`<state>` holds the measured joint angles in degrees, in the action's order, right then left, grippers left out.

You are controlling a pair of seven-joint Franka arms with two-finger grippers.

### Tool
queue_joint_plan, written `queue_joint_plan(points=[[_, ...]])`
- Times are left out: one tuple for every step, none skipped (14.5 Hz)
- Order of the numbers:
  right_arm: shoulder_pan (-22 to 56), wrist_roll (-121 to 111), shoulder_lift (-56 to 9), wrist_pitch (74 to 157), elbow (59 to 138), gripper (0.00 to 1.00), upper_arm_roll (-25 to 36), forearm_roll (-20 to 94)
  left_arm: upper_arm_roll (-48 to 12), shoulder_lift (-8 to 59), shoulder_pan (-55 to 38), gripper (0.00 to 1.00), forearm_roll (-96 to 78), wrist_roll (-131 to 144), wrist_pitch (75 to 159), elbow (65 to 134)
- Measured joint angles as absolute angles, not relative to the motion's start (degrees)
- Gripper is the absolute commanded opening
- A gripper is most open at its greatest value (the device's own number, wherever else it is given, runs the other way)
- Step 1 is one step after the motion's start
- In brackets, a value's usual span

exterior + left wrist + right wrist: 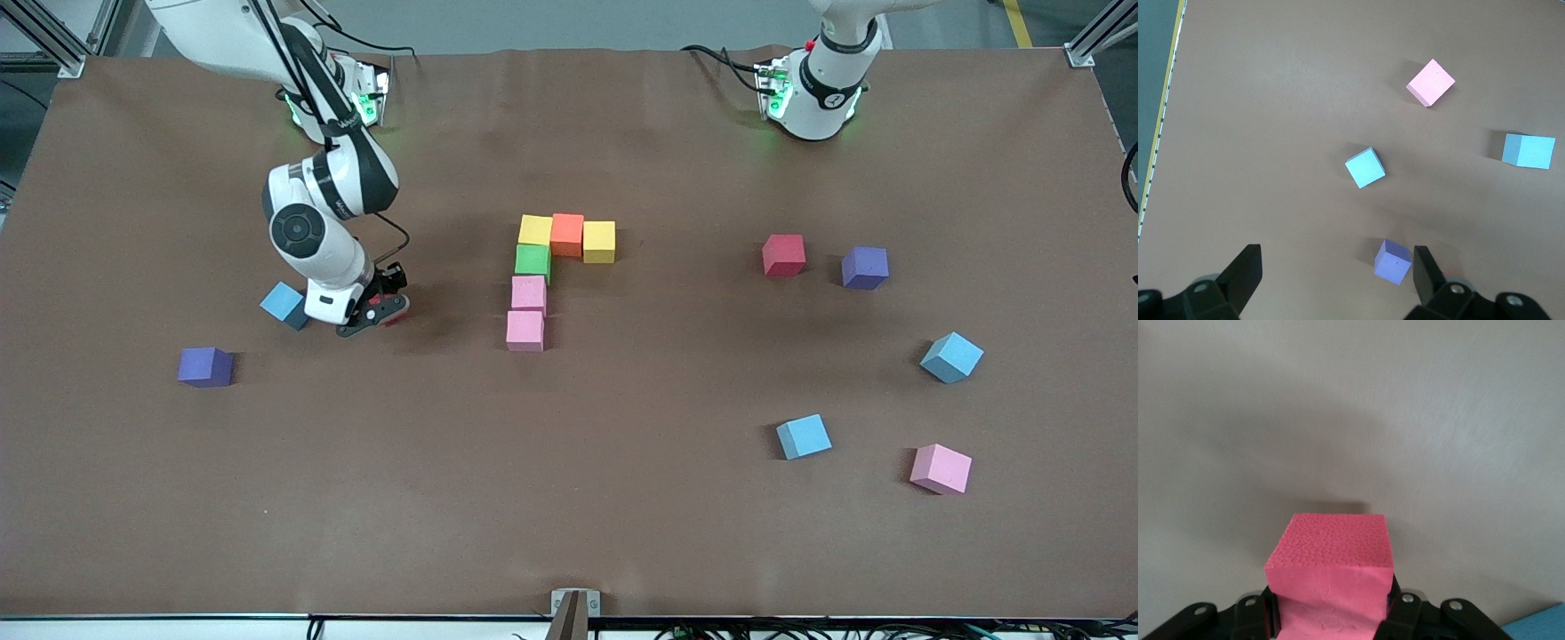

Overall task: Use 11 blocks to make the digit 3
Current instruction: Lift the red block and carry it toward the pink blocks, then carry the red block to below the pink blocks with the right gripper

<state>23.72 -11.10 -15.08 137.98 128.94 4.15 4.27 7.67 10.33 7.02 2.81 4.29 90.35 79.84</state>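
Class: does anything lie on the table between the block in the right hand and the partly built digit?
Nothing visible does. The right hand grips a red foam cube; only bare brown table lies between it and the pink cubes of the figure.

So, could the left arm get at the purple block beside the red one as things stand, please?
Probably yes: the left gripper hangs open above the purple block, with bare table around it; the red block stands apart.

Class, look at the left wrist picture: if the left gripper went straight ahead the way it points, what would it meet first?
Probably the purple cube, which lies between the open left gripper fingers; depth is unclear, so it might reach bare table beside it.
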Motion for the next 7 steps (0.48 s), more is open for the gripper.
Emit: queue_joint_plan(points=[[23.62,-10.87,-15.08,133.61,124.93,0.37,4.23,5.07,7.65,10.34,7.0,1.0,2.81,4.29,90.35,79.84],[23.45,-10.09,-15.31,128.15,120.05,0.37,4.34,5.93,7.63,10.34,6.99,1.0,2.81,4.29,90.35,79.85],[23.24,-8.35,-15.96,123.31,114.95,0.37,4.43,6.71,7.62,10.34,6.99,1.0,2.81,4.29,90.35,79.88],[23.16,-6.04,-17.07,119.85,110.29,0.37,4.47,7.22,7.6,10.37,6.96,1.0,2.81,4.28,90.35,79.9],[23.2,-3.11,-18.78,117.73,105.95,0.37,4.38,7.6,7.57,10.42,6.91,1.0,2.81,4.28,90.35,79.91],[23.39,0.05,-20.92,116.91,102.27,0.37,4.21,7.71,7.55,10.45,6.89,1.0,2.81,4.28,90.35,79.91],[23.73,3.0,-23.19,116.8,99.22,0.37,4.07,7.77,7.54,10.46,6.89,1.0,2.81,4.28,90.35,79.91]])
